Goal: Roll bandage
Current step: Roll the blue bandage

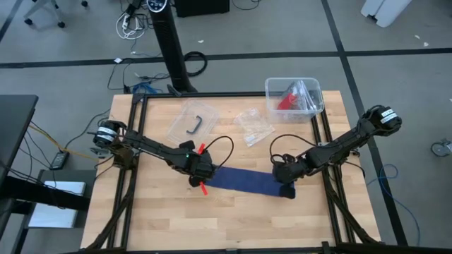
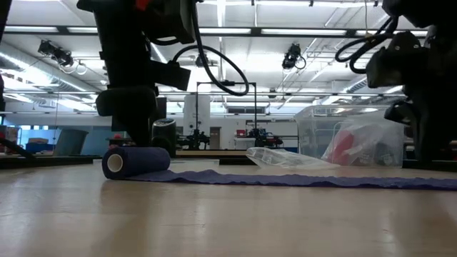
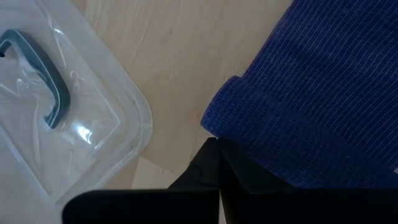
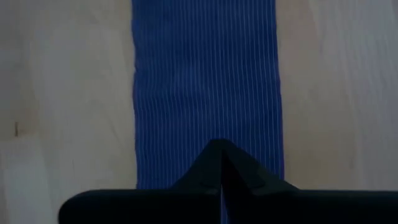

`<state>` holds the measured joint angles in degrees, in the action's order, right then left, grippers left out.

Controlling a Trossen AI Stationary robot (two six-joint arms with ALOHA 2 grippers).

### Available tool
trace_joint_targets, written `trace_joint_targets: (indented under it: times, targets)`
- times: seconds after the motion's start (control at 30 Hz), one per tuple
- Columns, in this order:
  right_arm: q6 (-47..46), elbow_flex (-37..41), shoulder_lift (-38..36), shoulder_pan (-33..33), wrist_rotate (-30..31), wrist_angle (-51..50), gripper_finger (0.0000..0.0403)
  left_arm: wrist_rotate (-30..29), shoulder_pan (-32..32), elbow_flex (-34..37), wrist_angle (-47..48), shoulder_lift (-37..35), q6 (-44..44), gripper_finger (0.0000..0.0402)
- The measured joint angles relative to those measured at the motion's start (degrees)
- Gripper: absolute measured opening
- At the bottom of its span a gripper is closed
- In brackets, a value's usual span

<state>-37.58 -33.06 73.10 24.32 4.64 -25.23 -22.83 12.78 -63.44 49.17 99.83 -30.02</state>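
The bandage [image 1: 247,180] is a dark navy-blue strip lying flat across the middle of the table. Its left end is wound into a small roll [image 2: 136,161] that rests on the wood. My left gripper [image 1: 200,174] is shut and stands over that roll [image 3: 267,124]. My right gripper [image 1: 286,186] is shut over the flat strip [image 4: 205,74] near its right end. In the low view the strip [image 2: 300,179] runs along the table from the roll toward the right. My left gripper sets its shut fingertips [image 3: 211,163] against the rolled end of the bandage [image 3: 239,134], beside one edge of the roll, slanting down from above. The roll lies on the table. My right gripper sets its shut fingertips [image 4: 219,163] on the flat strip's middle line [image 4: 214,127], slanting down from above and pointing along the strip. That part lies flat on the table.
A clear plastic lid with a dark handle [image 1: 192,121] and a clear bag [image 1: 253,125] lie behind the bandage. A clear bin holding a red item [image 1: 293,95] stands at the far right corner. Bare wood lies along the near edge [image 1: 233,219].
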Motion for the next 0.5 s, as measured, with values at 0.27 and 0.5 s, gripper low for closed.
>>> trace_joint_targets:
  times: [0.27,0.5]
  targets:
    - [-2.84,1.26,0.0,0.0,-0.85,-1.97,0.0,-0.24,0.0,0.0,0.02,0.0,-0.18,0.0001]
    - [-6.77,3.93,-0.02,0.0,-2.04,-2.15,0.0,-0.28,-0.02,0.0,0.02,0.0,-0.22,0.0001]
